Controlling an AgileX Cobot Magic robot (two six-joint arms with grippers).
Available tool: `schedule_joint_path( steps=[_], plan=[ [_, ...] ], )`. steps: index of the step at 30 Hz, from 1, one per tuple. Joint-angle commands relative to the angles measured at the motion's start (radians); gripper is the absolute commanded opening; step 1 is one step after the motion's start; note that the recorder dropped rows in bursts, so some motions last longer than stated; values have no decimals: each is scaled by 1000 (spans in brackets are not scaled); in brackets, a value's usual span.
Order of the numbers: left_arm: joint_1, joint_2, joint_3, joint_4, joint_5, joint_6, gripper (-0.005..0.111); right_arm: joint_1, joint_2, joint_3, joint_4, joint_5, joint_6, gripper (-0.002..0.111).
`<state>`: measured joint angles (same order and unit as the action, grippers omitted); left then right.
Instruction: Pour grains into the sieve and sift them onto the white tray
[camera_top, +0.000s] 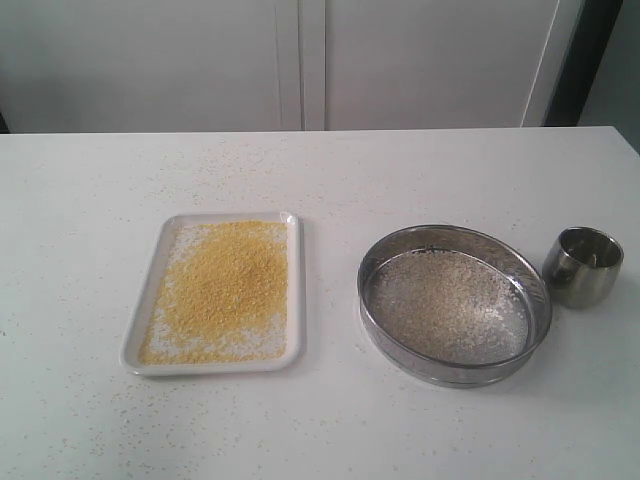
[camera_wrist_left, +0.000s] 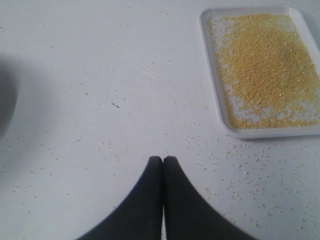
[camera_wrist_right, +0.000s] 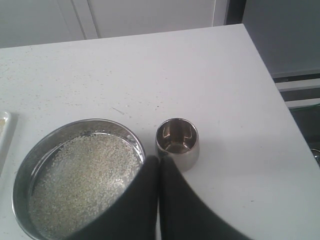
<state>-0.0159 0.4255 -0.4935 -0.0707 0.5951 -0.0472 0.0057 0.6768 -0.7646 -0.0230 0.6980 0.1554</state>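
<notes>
The white tray lies on the table's left half, spread with fine golden-yellow grains; it also shows in the left wrist view. The round steel sieve rests to its right, and pale coarse grains cover its mesh; the right wrist view shows the sieve too. Neither arm appears in the exterior view. My left gripper is almost shut over bare table short of the tray. My right gripper is shut and empty, above the gap between sieve and cup.
A small empty steel cup stands upright just right of the sieve, also in the right wrist view. Stray grains dot the tabletop around the tray. The table's right edge runs close beyond the cup.
</notes>
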Motion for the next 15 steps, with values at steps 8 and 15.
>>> schedule_joint_path(
  steps=[8, 15],
  plan=[
    [3, -137, 98, 11, -5, 3, 0, -6, -8, -2, -3, -12, 3, 0],
    [3, -206, 134, 13, -80, 3, 0, -6, -8, -2, -3, -10, 3, 0]
  ],
)
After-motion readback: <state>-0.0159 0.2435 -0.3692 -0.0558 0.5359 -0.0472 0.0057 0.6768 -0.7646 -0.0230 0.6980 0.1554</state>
